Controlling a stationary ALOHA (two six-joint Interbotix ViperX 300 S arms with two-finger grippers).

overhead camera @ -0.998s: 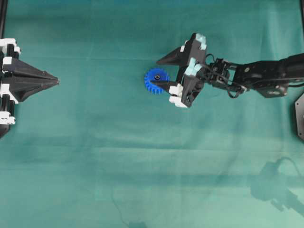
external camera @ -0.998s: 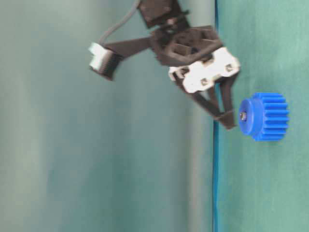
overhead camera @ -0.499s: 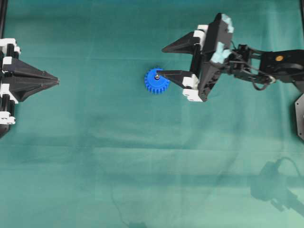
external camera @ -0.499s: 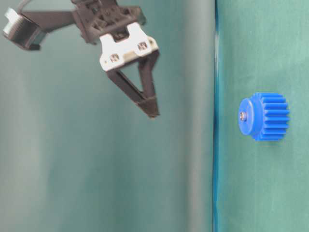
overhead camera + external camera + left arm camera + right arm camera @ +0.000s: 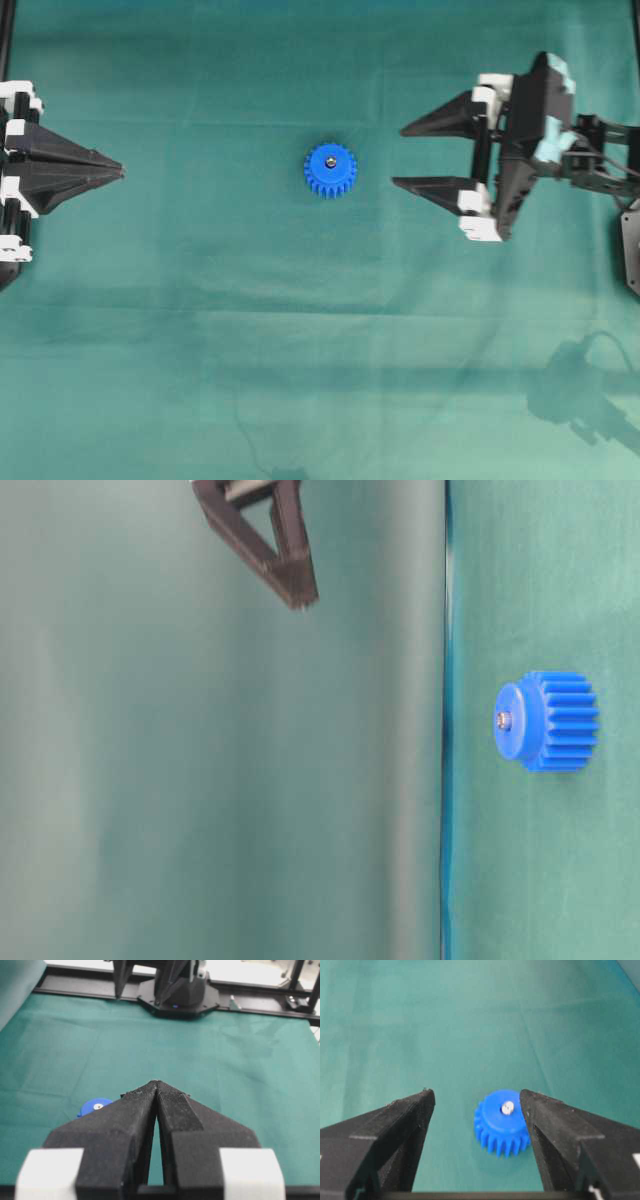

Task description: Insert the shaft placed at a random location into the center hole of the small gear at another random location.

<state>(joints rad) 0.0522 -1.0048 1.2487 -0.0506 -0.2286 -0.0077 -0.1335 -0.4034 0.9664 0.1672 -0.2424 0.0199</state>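
Right claw (image 5: 400, 157) withdrawn, shaft (image 5: 507, 1107) seated in small gear (image 5: 330, 171)

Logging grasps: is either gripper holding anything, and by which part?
Nothing held. Right gripper is open, left gripper shut empty; shaft sits in small gear.

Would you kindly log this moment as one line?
shaft: seated in blue gear | right claw: open, clear | left claw: shut
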